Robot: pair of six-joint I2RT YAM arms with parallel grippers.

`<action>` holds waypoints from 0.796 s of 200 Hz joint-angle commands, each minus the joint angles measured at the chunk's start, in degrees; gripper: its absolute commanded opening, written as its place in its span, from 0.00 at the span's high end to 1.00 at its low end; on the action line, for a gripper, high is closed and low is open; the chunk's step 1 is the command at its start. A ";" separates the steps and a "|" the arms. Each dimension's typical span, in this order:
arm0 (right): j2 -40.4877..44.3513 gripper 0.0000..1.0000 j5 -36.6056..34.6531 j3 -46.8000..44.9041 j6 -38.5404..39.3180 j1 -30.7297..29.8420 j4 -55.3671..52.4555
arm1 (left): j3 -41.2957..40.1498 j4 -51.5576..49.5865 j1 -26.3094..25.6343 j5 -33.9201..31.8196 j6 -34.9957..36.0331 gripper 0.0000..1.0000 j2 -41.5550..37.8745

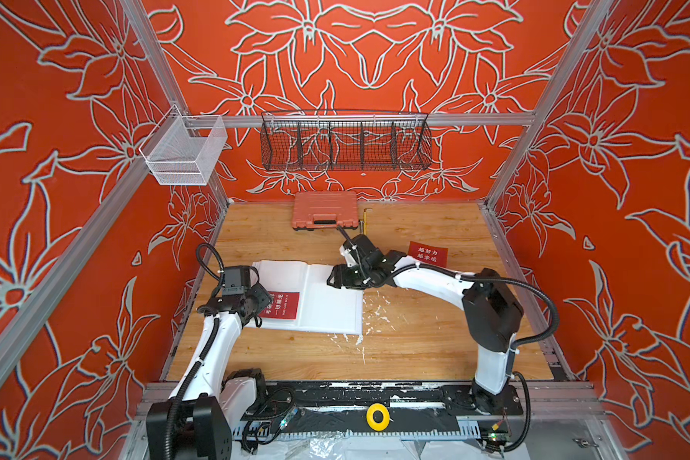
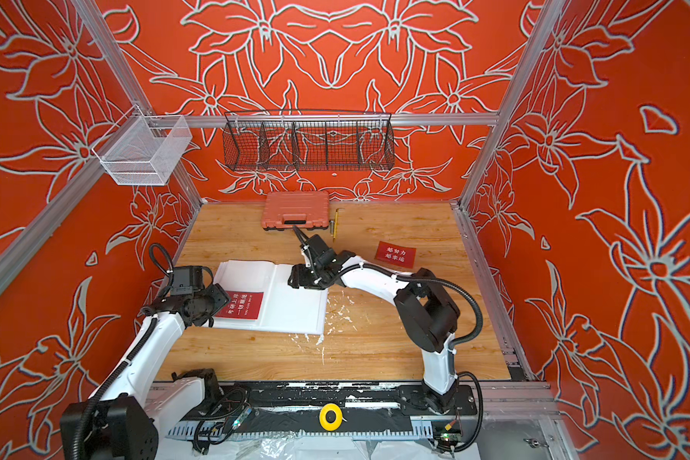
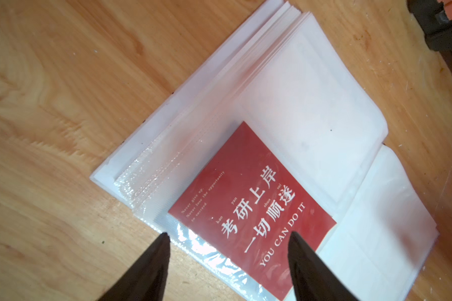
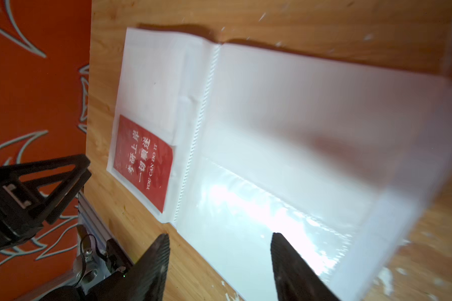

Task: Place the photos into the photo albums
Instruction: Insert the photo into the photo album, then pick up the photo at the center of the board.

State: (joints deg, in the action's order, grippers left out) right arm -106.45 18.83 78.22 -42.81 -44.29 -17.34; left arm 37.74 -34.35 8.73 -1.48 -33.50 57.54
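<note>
Album status: photo album (image 1: 327,306) lies open and flat on the tabletop (image 1: 415,346), sleeve pages up. One red photo (image 1: 283,304) sits in the near part of the album page on the robot's left. In the left wrist view it lies under glossy plastic, so judged already sleeved; can't confirm it is fully seated. Left gripper (image 3: 229,234) hovers just over that photo's outer end, jaws apart, nothing pinched, so released. Probably parked there because that end is where a card gets nudged into its pocket. Right gripper (image 4: 219,235) is over the album's other page, jaws apart, empty. It reads as placed to pin the page so the album doesn't slide or flip, but contact with the page can't be told. Second red photo (image 1: 428,253) lies loose on the tabletop beyond the album's right edge, well apart from it, not yet sleeved. Orange case (image 1: 324,210) sits shut behind the album. No other photos in view. Judgement: one card in, and the loose red one is likely next. Thin flat card on wood, likely awkward to lift.
</note>
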 commanded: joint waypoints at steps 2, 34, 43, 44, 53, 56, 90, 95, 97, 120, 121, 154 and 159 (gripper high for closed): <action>3.42 0.36 -0.79 -5.55 2.07 4.05 0.37 | 3.19 -3.09 -4.60 -5.37 -0.63 0.30 -0.50; 9.16 0.36 -0.65 -11.57 4.13 11.97 -0.14 | 7.85 -3.36 -12.08 -7.99 -2.20 0.30 2.06; 10.66 0.36 -0.55 -12.76 4.63 14.25 -0.55 | 9.54 -2.89 -14.48 -8.34 -2.22 0.30 3.72; 10.79 0.36 -0.55 -12.97 4.69 14.51 -0.57 | 9.72 -2.82 -14.77 -8.35 -2.20 0.30 3.94; 12.24 0.36 -0.55 -14.09 5.05 16.78 -0.83 | 11.52 -2.21 -17.26 -8.45 -2.17 0.30 5.88; 12.70 0.36 -0.47 -14.55 5.16 17.57 -0.78 | 12.17 -1.98 -18.05 -8.41 -2.03 0.30 6.43; 16.93 0.36 0.70 -18.49 6.12 25.72 -0.76 | 18.15 3.96 -25.39 -4.06 -0.22 0.33 15.68; 17.36 0.36 0.83 -19.02 6.21 27.00 -0.64 | 19.60 4.26 -26.29 -3.12 0.24 0.33 17.56; 17.60 0.36 0.90 -19.23 6.17 27.51 -0.60 | 20.26 4.28 -26.66 -2.82 0.40 0.33 18.30; 19.71 0.36 2.12 -22.29 5.77 32.78 1.44 | 29.28 3.18 -31.73 -0.30 2.93 0.33 28.51; 19.80 0.36 2.15 -22.39 5.74 33.04 1.48 | 29.83 3.12 -32.09 -0.29 3.05 0.33 28.91; 20.76 0.36 3.90 -25.48 4.93 39.80 3.78 | 45.14 1.13 -38.20 4.50 5.32 0.31 43.99; 20.71 0.36 4.14 -25.77 4.84 40.74 3.96 | 47.43 0.92 -38.76 5.52 5.50 0.31 46.43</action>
State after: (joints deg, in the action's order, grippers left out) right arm -86.76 21.06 54.08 -37.74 -6.94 -15.38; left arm 76.31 -31.77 -26.89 -1.15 -30.33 95.70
